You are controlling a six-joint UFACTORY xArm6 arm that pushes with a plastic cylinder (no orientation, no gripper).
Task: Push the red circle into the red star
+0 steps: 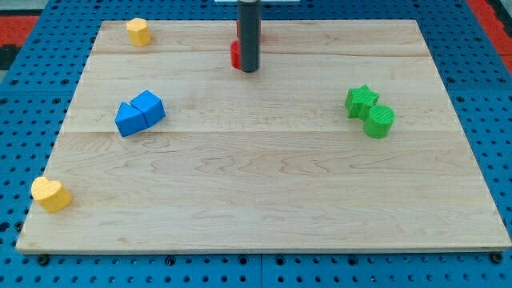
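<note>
My tip (250, 70) sits near the view's top edge of the wooden board (264, 200), a bit left of centre; it's a plain dark rod w/ no jaws or fingers, so nothing spread, pressed or pinched — it just stands upright w/ its end on the board. Landmark = the tip. A red block (235, 54) is touching the rod's left side, mostly hidden behind it; only a small red sliver shows, so can't tell if it's the circle or the star, and a second red piece can be made out behind the rod, just above the first. Far to the tip's upper left, by the board's top-left corner: a yellow block (138, 31), shape unclear. Below-left of the tip, well apart: two blue blocks (139, 113), angular, touching each other. Far below-left, at the board's bottom-left corner: a yellow heart (50, 194). To the tip's lower right, well apart: a green star (362, 101) touching a green cylinder (379, 121) — cylinder on the star's lower right. Board lies on a blue pegboard (32, 104).
</note>
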